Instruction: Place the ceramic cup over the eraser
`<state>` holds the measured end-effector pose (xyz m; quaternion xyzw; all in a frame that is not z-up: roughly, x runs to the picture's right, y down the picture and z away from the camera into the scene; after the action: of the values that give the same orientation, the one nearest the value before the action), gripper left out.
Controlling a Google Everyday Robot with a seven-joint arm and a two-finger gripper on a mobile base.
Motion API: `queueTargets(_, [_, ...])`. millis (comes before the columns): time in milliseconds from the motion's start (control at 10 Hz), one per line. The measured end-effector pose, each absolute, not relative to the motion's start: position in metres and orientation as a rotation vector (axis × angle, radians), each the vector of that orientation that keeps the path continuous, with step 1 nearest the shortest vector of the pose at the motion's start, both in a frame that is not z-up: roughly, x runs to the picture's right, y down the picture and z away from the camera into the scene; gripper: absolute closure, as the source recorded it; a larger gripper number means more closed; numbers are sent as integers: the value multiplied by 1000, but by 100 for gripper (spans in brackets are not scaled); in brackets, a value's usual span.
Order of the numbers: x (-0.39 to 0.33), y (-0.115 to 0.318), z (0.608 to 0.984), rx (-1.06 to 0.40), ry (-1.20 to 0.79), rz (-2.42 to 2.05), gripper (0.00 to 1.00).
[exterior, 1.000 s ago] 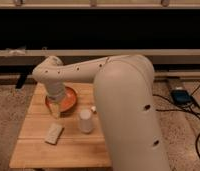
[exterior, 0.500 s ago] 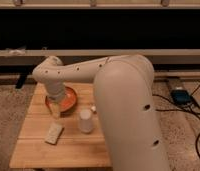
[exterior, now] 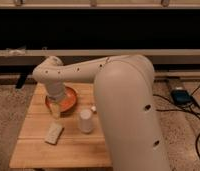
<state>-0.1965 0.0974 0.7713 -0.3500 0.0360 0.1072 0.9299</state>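
Ceramic cup (exterior: 86,121): off-white, handleless, standing near the middle of the wooden table (exterior: 68,150), with nothing gripping it. Eraser (exterior: 54,133): pale flat block lying to the cup's left, slightly nearer the camera and not touching the cup. Orange bowl (exterior: 70,99): shallow, sitting behind both at the table's rear left. Gripper (exterior: 55,108): pointing down at the bowl's front-left rim, between bowl and eraser, well clear of the cup. Whether it is spread or closed cannot be told. White arm (exterior: 128,110): fills the right foreground. Dark cables (exterior: 185,102): on the speckled floor at right.
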Motion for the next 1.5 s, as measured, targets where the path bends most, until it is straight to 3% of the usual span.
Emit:
queueTargets(700, [-118,62,778,-620,103,341,20])
queueTargets(1500, [-76,99,756,-690,175,430,20])
